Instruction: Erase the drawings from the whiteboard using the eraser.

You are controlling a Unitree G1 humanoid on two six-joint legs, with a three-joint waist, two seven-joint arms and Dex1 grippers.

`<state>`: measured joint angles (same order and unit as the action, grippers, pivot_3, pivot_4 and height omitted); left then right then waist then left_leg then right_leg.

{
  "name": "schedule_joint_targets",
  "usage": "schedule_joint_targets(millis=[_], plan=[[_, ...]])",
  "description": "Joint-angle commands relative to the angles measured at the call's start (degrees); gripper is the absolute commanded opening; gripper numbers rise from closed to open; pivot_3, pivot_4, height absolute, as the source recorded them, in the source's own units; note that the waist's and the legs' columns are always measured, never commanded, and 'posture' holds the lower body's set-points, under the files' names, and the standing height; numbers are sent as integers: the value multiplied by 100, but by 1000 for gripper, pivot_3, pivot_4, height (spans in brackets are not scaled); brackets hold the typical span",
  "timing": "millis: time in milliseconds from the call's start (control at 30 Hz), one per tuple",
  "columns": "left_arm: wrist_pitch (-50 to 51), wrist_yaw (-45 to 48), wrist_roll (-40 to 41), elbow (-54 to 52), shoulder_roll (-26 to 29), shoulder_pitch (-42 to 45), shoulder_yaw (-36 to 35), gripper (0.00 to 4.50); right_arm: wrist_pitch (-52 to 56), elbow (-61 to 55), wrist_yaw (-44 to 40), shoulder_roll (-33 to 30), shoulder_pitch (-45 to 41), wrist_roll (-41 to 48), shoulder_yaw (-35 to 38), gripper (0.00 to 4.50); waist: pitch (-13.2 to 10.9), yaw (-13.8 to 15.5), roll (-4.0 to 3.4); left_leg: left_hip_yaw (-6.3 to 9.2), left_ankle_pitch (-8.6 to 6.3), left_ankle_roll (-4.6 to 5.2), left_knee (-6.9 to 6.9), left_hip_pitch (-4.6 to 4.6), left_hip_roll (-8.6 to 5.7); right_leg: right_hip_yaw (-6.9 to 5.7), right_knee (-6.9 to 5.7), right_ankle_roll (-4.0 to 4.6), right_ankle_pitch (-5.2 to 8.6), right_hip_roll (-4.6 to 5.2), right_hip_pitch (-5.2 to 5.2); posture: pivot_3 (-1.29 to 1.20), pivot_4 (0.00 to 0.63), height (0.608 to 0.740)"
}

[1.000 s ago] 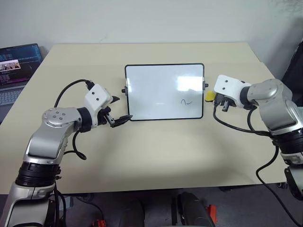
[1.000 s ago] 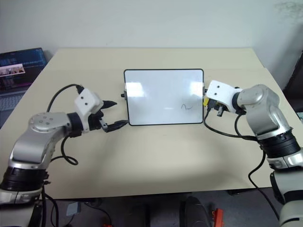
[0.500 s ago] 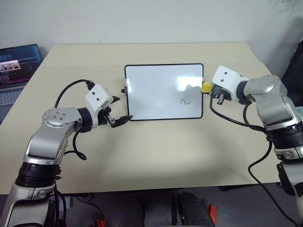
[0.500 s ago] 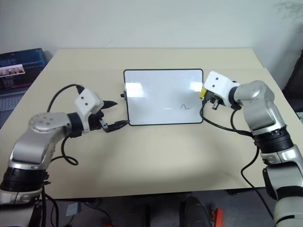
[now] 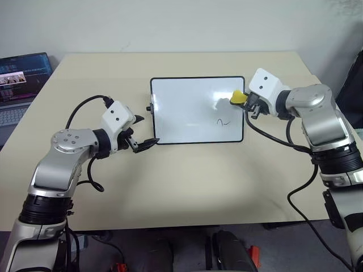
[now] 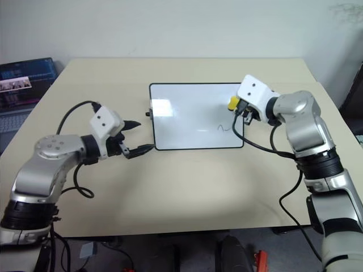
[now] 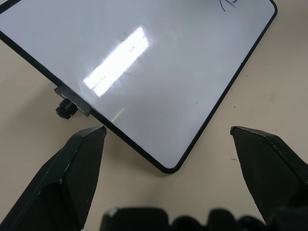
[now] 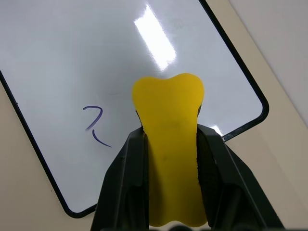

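Nearest, the left hand (image 5: 143,135) is held wide open at the near left corner of the whiteboard (image 5: 187,107), which lies flat on the worktop (image 5: 187,181); it is judged light, rigid and glossy, so likely to slide unless its black frame is braced. Farther off, the yellow eraser (image 8: 169,144) is clamped between the fingers of the right hand (image 5: 245,105), above the board's right part, near one remaining drawing (image 5: 224,120). It bulges under the squeeze, so it is judged soft.
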<state>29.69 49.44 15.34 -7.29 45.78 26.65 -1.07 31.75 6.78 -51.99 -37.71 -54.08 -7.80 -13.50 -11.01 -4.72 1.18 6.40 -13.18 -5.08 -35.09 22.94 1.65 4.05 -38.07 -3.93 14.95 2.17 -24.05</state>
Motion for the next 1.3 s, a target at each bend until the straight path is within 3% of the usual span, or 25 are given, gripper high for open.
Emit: schedule_joint_targets(millis=[33,1300], plan=[[-99,8,18,-120,44,74,-139,4500,8,-258,59,-7,-164,61,163,977,0,-3,0,0,0,0,0,0,0,0,0,0,0,0,0,0,150,740],[-241,-162,206,-191,-198,282,-358,4500,-41,-253,129,71,-205,130,147,977,0,-13,0,0,0,0,-31,0,-1,1,-32,1,-1,0,0,0,150,740]])
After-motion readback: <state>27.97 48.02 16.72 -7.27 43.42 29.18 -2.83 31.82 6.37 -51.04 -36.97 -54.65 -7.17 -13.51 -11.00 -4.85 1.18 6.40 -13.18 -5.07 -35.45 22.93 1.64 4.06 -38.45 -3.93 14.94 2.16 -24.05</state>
